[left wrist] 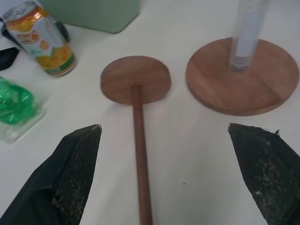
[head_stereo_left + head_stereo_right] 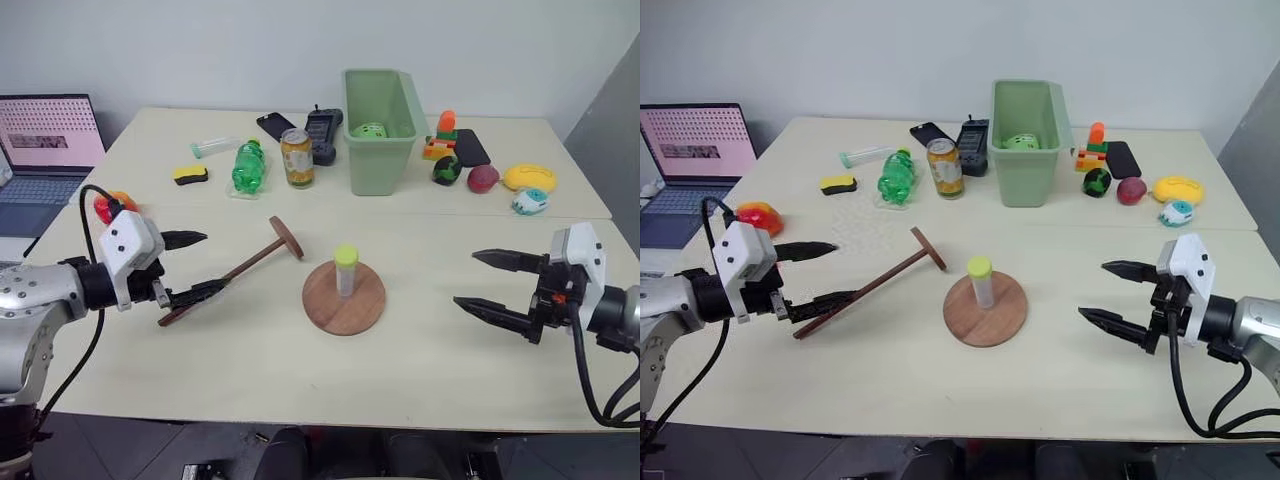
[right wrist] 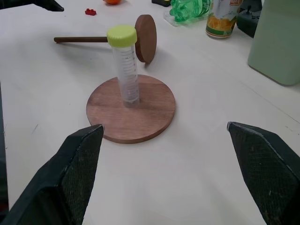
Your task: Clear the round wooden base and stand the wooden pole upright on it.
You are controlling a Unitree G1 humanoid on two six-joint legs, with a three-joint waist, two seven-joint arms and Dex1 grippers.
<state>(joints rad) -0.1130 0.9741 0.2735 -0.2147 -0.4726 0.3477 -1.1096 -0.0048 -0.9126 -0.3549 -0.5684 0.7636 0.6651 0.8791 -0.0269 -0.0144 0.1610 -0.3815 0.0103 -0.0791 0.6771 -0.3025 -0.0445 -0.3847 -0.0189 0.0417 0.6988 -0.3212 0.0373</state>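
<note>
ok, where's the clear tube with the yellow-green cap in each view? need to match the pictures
Left eye view: tube stands upright on the round wooden base, centre of picture.
Right eye view: tube on the base, centre.
Left wrist view: top right, tube on the base, cap cut off by the frame.
Right wrist view: upper centre-left, tube whole.
Shared landmark: the wooden pole lying beside the base.

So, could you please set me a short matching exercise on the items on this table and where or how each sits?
Things:
1. wooden pole
2. clear tube
3. round wooden base
4. drink can

States:
A. stands beside the green bin
B. lies flat under the tube
C. lies on its side
D. stands upright on the base

Pairs: 1-C, 2-D, 3-B, 4-A
</note>
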